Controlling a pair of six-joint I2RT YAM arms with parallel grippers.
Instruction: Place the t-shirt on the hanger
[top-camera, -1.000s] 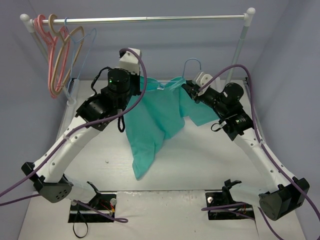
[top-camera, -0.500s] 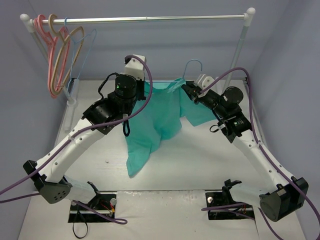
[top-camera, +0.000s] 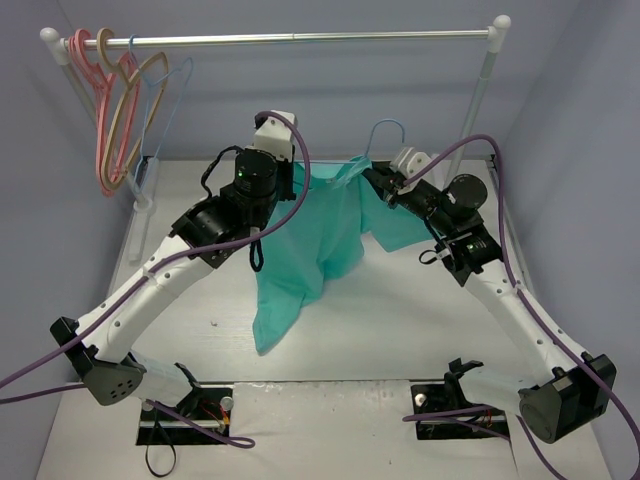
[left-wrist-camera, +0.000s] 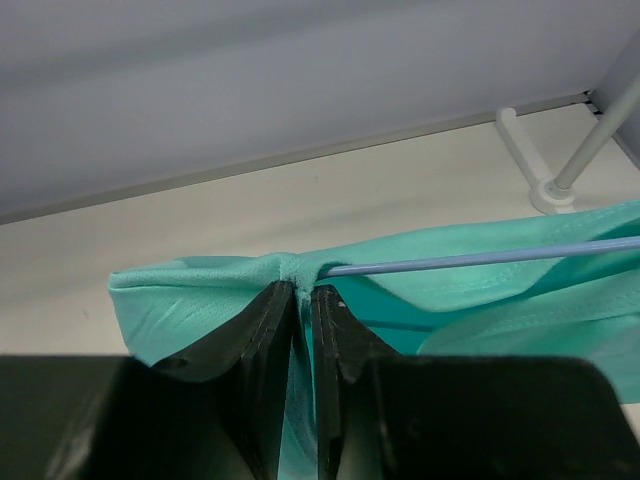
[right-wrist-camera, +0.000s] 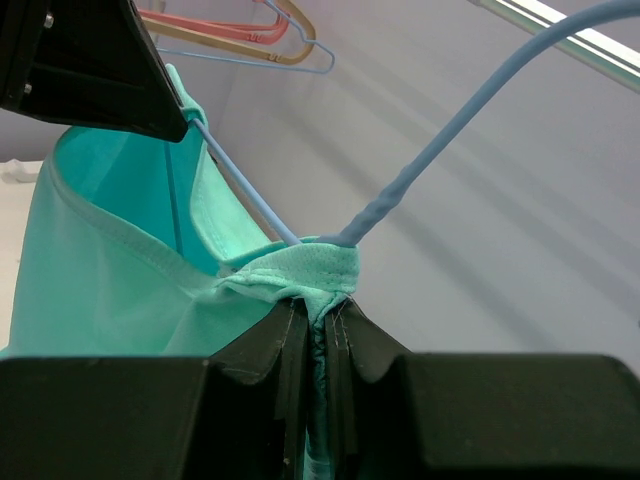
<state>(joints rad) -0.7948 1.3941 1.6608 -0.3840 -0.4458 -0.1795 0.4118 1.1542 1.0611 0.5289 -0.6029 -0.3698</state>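
Observation:
The teal-green t-shirt (top-camera: 315, 235) hangs in the air between my two grippers, its lower end trailing to the table. The light-blue wire hanger (top-camera: 383, 130) is threaded in it; its hook rises above the collar and one wire arm (left-wrist-camera: 480, 258) runs out of the fabric. My left gripper (top-camera: 293, 180) is shut on a fold of the t-shirt (left-wrist-camera: 200, 300) beside the wire's end. My right gripper (top-camera: 378, 180) is shut on the collar of the t-shirt (right-wrist-camera: 300, 265) at the base of the hanger's neck (right-wrist-camera: 440, 150).
A clothes rail (top-camera: 300, 38) spans the back, with pink (top-camera: 100, 130), tan (top-camera: 130, 110) and a second light-blue hanger (top-camera: 172, 100) at its left end. The rail's right post (top-camera: 478, 95) stands behind my right arm. Purple cables loop over both arms.
My left gripper has moved slightly right and down, carrying its fold of t-shirt. The hanging cloth has gathered narrower and swung left. The right gripper has barely moved.

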